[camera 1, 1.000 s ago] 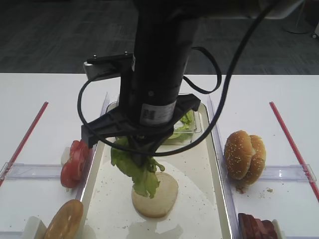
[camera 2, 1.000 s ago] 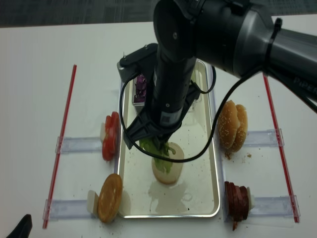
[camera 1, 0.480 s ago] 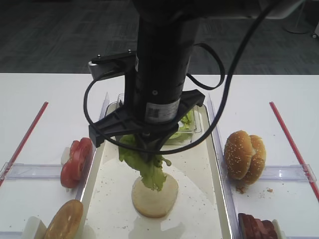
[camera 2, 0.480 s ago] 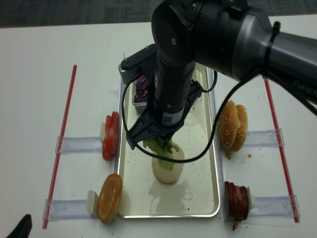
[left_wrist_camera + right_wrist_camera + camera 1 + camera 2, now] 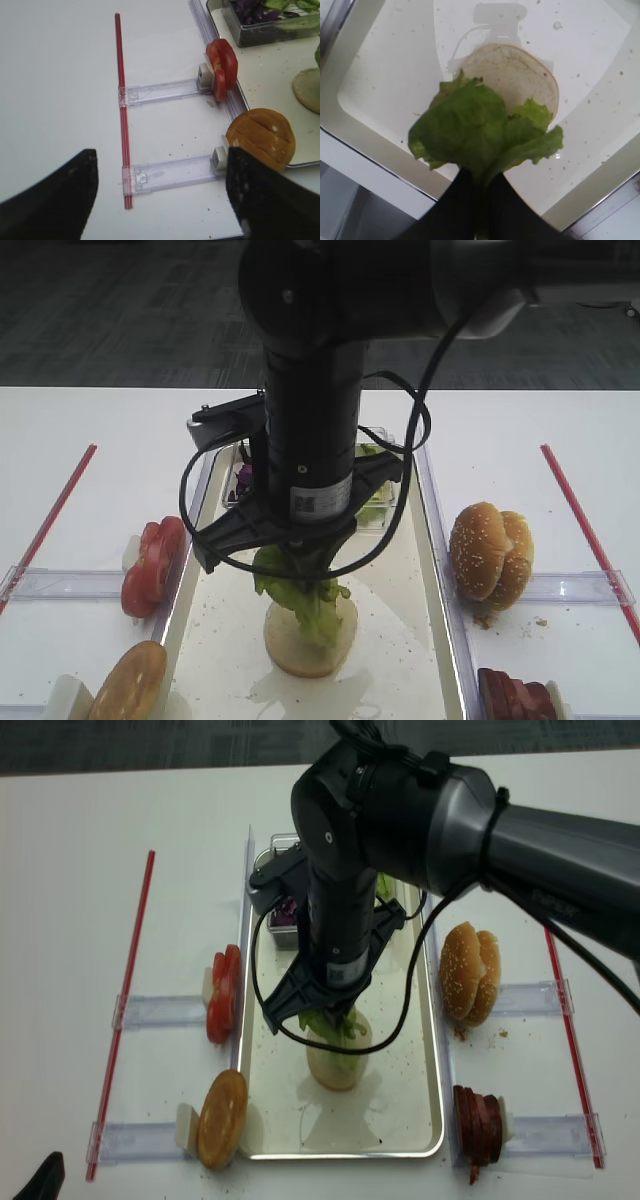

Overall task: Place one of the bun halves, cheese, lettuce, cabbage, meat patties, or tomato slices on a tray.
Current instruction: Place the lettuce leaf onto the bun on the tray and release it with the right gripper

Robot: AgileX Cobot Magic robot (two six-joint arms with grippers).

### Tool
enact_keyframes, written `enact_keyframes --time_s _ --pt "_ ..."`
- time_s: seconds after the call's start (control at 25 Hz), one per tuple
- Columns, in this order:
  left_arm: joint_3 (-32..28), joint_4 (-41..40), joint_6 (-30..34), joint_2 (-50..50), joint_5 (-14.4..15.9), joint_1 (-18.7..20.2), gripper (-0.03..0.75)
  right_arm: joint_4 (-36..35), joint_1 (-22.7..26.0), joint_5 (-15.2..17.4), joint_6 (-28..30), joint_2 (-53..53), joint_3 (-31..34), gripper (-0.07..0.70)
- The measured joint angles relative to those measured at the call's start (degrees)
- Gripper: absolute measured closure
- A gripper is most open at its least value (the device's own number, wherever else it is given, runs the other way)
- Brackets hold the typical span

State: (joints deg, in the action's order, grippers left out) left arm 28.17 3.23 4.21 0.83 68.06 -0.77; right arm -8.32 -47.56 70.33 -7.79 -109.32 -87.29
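Cream-white tray point(image 5: 430, 570) with raised silvery rim, crumb-speckled, holding a flat pale bun half point(image 5: 310, 645) near its middle and a clear plastic box point(image 5: 375, 502) at the far end. In the box: dark purple cabbage point(image 5: 252, 10) on one side, ruffled green leaves on the other.

Right gripper point(image 5: 479, 187) pressed together on the stem end of a lettuce leaf point(image 5: 480, 132) — crinkly, bright green, hanging over the pale bun half, its lower tip at or just above the bread; contact not clear. Leaf overlaps the near edge of the round in the right wrist view.

Outside the tray, on clear plastic rails point(image 5: 160, 91): tomato slices point(image 5: 222, 62) on edge at the left, a golden round bun half point(image 5: 260, 137) below them, sesame-seeded bun halves point(image 5: 470, 975) at the right, dark reddish-brown meat patties point(image 5: 478, 1120) below those. Thin red strips point(image 5: 121, 100) along both outer sides.

Only the wrist view shows the pinch itself — overhead views hide it behind the dark arm. Left gripper point(image 5: 160, 195) spread wide, holding nothing, over bare white table point(image 5: 60, 75), seen in its own camera, its tip also at a corner of the realsense view.
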Motion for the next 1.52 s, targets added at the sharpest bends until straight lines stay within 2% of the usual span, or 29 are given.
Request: enact_keyframes --time_s 0.76,1.52 --pt "0.0 0.0 0.0 0.0 0.0 0.0 0.223 2.58 0.0 -0.91 0.0 -4.35 0.0 0.568" --pt "0.0 0.0 0.0 0.0 0.0 0.0 0.223 2.02 0.0 -1.97 0.55 -7.05 0.0 0.568"
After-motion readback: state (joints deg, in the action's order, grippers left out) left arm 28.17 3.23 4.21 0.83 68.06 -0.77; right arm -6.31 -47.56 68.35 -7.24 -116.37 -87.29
